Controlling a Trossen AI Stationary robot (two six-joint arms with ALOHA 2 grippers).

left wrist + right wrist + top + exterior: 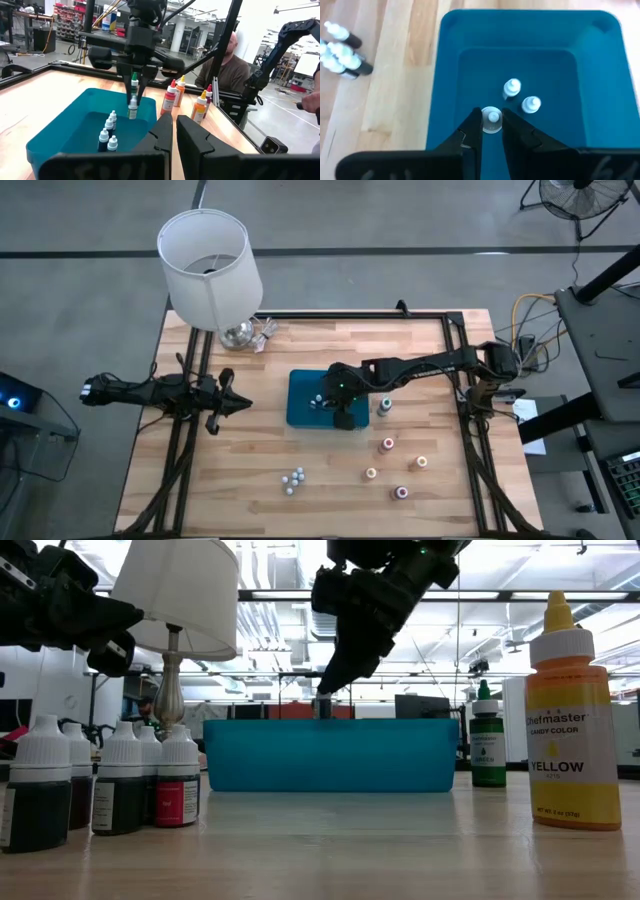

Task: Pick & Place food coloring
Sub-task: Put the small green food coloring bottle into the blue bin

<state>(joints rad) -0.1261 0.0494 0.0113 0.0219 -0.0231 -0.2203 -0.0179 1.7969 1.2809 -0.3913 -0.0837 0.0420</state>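
A blue tray (300,412) sits mid-table. My right gripper (340,398) reaches down into it, shut on a small white-capped food coloring bottle (132,108). Other small white-capped bottles (511,88) (531,104) stand upright on the tray floor beside it. A cluster of the same small bottles (293,478) stands on the wood near the front edge. My left gripper (238,403) hovers left of the tray, shut and empty, its fingers (192,135) pointing level toward the tray. My right gripper pinches the bottle's white cap (492,121) between its two fingers (470,136). They come from above, slanting down from the table's right. The bottle hangs upright below the fingers, its lower part under the tray's rim. I cannot tell whether it touches the tray floor.
Taller coloured squeeze bottles stand right of the tray: green (384,407), yellow (572,710) and others (388,444) (402,492). A white-shaded lamp (208,268) stands at the far left. Black frame rails (460,350) edge the table. A person (225,65) sits beyond the table.
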